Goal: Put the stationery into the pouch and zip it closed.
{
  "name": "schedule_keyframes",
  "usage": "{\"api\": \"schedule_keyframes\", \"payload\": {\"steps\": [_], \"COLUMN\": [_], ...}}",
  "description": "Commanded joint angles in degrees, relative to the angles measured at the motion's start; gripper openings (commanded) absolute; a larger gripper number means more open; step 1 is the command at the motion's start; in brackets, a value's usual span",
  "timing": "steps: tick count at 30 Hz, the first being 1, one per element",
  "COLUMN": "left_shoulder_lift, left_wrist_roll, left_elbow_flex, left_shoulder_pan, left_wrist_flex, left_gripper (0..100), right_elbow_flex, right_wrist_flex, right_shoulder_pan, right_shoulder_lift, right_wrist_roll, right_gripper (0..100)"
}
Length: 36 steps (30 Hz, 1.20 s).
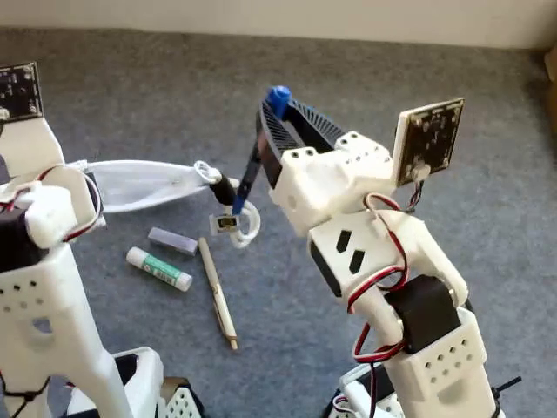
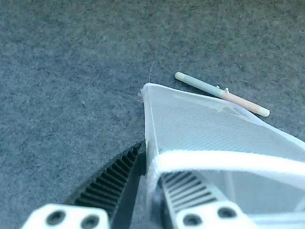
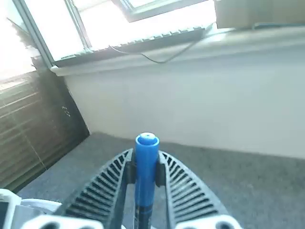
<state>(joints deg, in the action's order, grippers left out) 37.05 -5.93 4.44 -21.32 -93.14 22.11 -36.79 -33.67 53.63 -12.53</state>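
Grey carpet (image 1: 130, 78) covers the floor. A white wall (image 3: 200, 95) rises behind it under a bright window (image 3: 105, 24), with brown slatted blinds (image 3: 24, 133) alongside.

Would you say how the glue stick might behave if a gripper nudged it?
The glue stick is a small cylinder lying on its side, so it would probably roll. It looks light and rigid, likely easy to pinch, though its smooth tube might slip.
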Motion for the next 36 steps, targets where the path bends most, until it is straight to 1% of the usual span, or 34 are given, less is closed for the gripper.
{"api": "schedule_keyframes", "payload": {"steps": [1,5,8,12,16,19,22,25,31,36], "left_shoulder_lift": [-1.36,-2.86,-4.26,-5.85,-6.02,-6.02,-6.02,-6.02,-6.02,-6.02], "left_wrist_roll": [-1.32,-2.90,-3.08,-3.16,-3.16,-3.16,-3.16,-4.22,-4.31,-4.31], "left_elbow_flex": [-4.00,-3.91,-3.91,-3.91,-3.82,-3.91,-3.91,-3.91,-3.91,-3.65], "left_shoulder_pan": [0.84,0.84,1.01,1.01,1.01,1.01,1.01,1.01,1.10,1.10], "left_wrist_flex": [-0.09,0.00,0.09,0.00,0.00,0.00,0.09,0.18,0.26,0.26], "left_gripper": [3,3,3,3,3,3,3,3,3,3], "right_elbow_flex": [-0.84,-0.84,-0.48,-0.40,-0.31,1.80,5.67,9.10,10.86,10.86], "right_wrist_flex": [7.60,15.87,20.79,25.45,27.47,28.53,35.12,39.25,40.57,40.57], "right_shoulder_pan": [-2.59,-6.11,-9.89,-13.41,-15.69,-16.13,-16.13,-16.13,-16.57,-16.57], "right_shoulder_lift": [1.01,0.92,0.84,0.84,0.84,0.66,0.66,0.31,-7.43,-10.68], "right_wrist_roll": [4.84,8.88,10.20,9.93,9.85,9.93,10.11,10.11,10.20,10.20], "right_gripper": [0.3,0.3,0.3,0.3,0.3,0.3,0.3,0.3,0.3,0.3]}}
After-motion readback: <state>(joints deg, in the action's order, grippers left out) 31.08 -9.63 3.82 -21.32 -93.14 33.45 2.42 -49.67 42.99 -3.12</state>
